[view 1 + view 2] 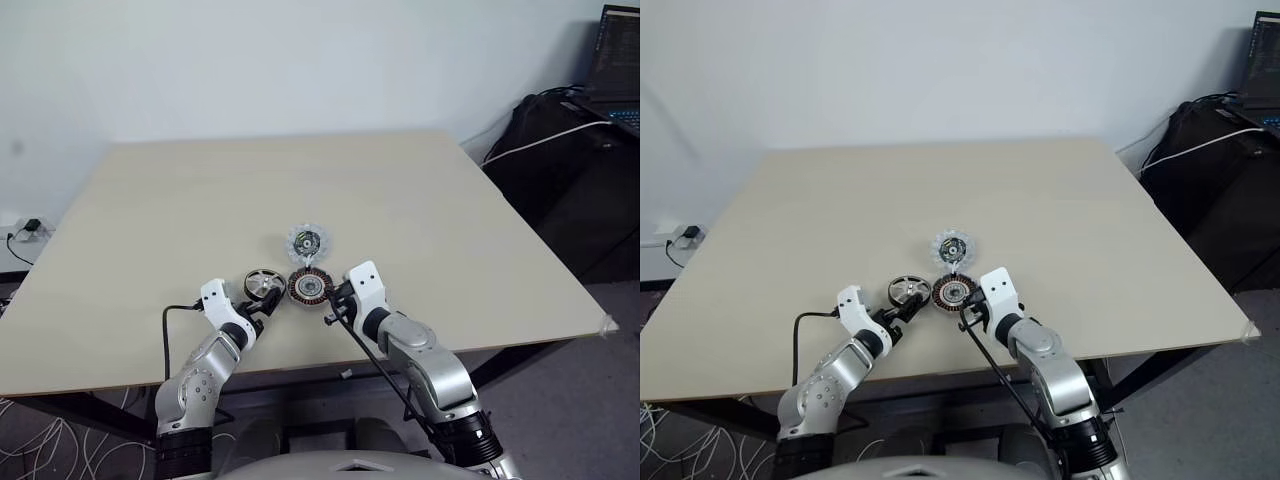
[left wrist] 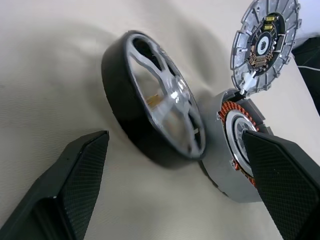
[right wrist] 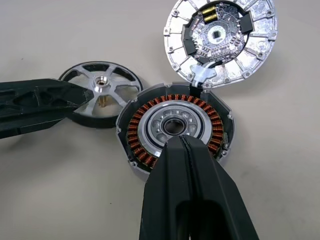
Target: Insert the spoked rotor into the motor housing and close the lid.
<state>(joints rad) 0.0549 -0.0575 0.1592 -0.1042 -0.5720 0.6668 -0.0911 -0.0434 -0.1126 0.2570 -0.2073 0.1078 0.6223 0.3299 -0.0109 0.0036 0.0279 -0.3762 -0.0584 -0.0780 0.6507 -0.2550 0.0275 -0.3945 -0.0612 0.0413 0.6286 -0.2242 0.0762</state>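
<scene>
The spoked rotor (image 1: 262,283), black-rimmed with a silver spoked face, lies flat on the table near the front edge. Touching its right side is the motor housing (image 1: 310,287), its copper windings facing up. The lid (image 1: 306,241) lies just beyond the housing with its scalloped, dark-centred face up, joined to the housing's far rim by a small tab. My left gripper (image 2: 175,136) is open just short of the rotor, one finger (image 2: 75,185) beside the rotor and the other before the housing. My right gripper (image 3: 181,142) is shut, its tip at the housing's right rim.
The pale table (image 1: 450,200) spreads wide behind and beside the parts, and its front edge (image 1: 120,375) runs just under my wrists. A black bag (image 1: 570,170) and a laptop (image 1: 620,60) stand off the table's right side.
</scene>
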